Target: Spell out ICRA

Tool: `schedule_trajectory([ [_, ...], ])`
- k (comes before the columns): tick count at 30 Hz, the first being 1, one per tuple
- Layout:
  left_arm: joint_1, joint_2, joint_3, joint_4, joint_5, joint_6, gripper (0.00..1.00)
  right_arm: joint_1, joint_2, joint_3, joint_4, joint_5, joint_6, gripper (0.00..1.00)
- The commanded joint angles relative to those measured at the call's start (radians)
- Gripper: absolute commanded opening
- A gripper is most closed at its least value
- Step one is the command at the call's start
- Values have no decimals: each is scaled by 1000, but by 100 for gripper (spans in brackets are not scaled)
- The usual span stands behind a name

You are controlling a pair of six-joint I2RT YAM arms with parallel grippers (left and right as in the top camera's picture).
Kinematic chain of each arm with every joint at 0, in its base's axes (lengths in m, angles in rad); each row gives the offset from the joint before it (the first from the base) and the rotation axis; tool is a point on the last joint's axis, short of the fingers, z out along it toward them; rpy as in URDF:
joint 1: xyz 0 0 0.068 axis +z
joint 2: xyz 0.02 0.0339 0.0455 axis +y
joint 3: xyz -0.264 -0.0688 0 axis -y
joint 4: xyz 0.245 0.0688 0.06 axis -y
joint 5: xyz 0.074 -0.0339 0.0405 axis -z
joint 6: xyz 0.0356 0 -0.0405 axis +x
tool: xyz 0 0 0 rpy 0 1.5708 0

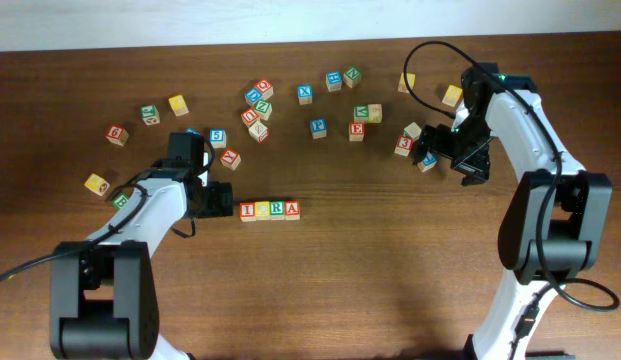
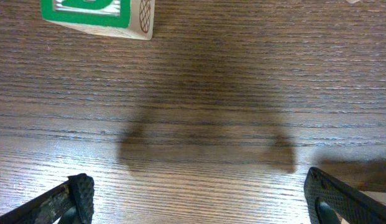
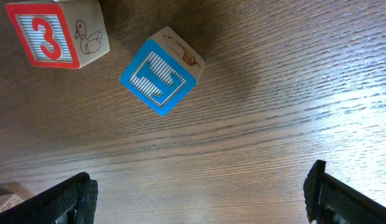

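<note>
Now: left gripper (image 1: 222,200) spread wide, nothing between its fingers. ICRA row (image 1: 270,210) sits on the table (image 1: 390,290) just beside this claw, long axis running straight away from it. Right gripper (image 1: 470,160), likewise agape and empty, well apart; left arm nearer.

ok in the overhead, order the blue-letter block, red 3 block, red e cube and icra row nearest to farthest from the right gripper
From the right gripper:
1. blue-letter block, right beside it
2. red 3 block, just past that
3. red E cube, mid-table
4. ICRA row, far across the table
</note>
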Motion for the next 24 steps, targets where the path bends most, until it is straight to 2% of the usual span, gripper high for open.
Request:
schedule_trajectory([
  [1,3,14,13,2,-8,1,99,-2,-17,11,1,9,-9,98],
  [24,3,-1,10,2,-8,1,99,-2,-17,11,1,9,-10,98],
])
